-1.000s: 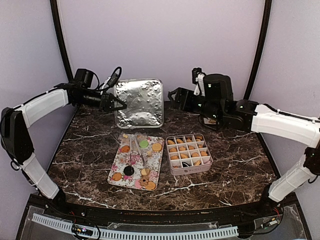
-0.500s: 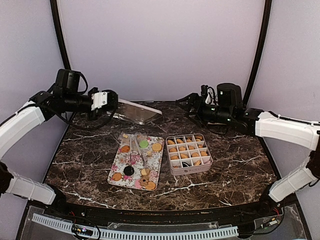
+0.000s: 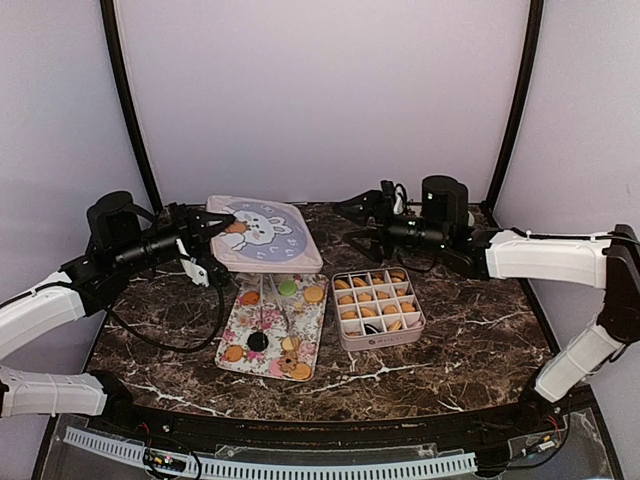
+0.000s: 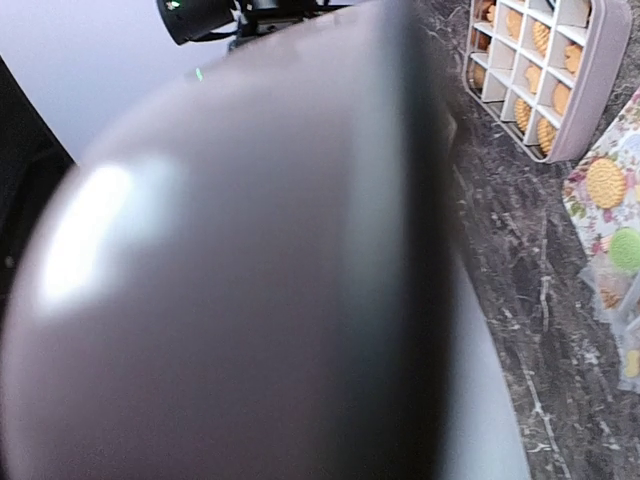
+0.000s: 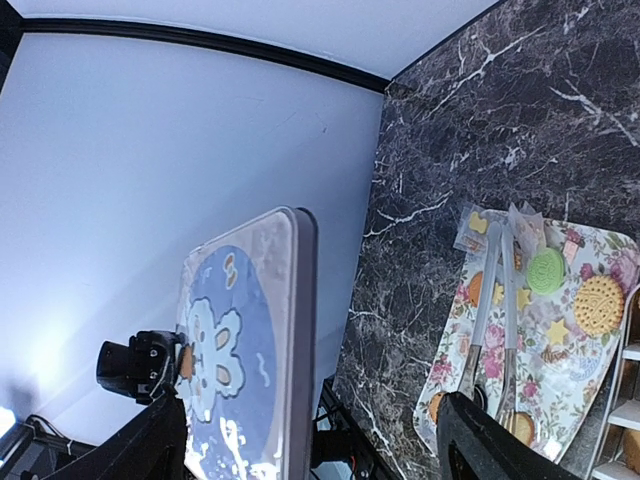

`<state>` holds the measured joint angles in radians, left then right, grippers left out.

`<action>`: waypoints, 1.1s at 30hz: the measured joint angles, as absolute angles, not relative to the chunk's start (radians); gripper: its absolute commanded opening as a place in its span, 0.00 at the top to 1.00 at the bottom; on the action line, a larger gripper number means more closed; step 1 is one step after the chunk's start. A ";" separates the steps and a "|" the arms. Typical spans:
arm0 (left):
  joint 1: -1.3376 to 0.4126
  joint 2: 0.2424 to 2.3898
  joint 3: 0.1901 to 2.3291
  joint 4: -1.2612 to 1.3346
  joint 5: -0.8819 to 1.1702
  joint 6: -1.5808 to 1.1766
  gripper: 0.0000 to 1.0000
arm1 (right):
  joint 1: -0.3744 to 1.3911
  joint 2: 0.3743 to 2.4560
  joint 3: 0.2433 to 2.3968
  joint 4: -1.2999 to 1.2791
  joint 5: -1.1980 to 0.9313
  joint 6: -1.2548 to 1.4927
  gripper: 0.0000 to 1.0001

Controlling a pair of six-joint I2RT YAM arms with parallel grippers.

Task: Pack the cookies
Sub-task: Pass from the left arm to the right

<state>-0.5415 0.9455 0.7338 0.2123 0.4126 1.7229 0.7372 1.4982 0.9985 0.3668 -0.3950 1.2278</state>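
A dark marble table (image 3: 470,340) lies before you. Your left gripper (image 3: 222,225) is clamped on the left edge of a pink lid (image 3: 268,238) with a rabbit picture, held in the air over the table's rear left. Below it sits a floral tray (image 3: 232,325), and just right of that a pink divided tin (image 3: 385,338). Your right gripper (image 3: 346,222) hovers behind the tin, fingers apart, holding nothing. Metal tongs (image 3: 272,300) lie on the tray. The cookies (image 3: 372,296) fill the tin's compartments, with others loose on the tray.

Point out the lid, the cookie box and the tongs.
lid (image 3: 262,232), top external view, bunny print on its top face.
cookie box (image 3: 381,341), top external view, near outer wall.
tongs (image 5: 485,300), right wrist view, one arm, mid-length.
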 measured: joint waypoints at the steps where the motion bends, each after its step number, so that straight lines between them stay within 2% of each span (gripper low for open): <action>1: -0.543 0.946 0.727 0.255 0.423 1.744 1.00 | 0.740 1.516 1.004 0.377 -0.408 1.233 0.13; 8: -0.554 0.945 0.699 0.449 0.471 1.826 1.00 | 0.766 1.605 1.029 0.486 -0.474 1.283 0.17; 15: -0.555 0.944 0.671 0.525 0.478 1.876 1.00 | 0.767 1.686 1.034 0.686 -0.497 1.402 0.22; 27: -0.568 0.977 0.670 0.559 0.478 1.876 1.00 | 0.764 1.647 0.942 0.863 -0.500 1.492 0.21; 33: -0.575 0.989 0.670 0.560 0.466 1.872 1.00 | 0.774 1.644 0.942 0.931 -0.502 1.513 0.24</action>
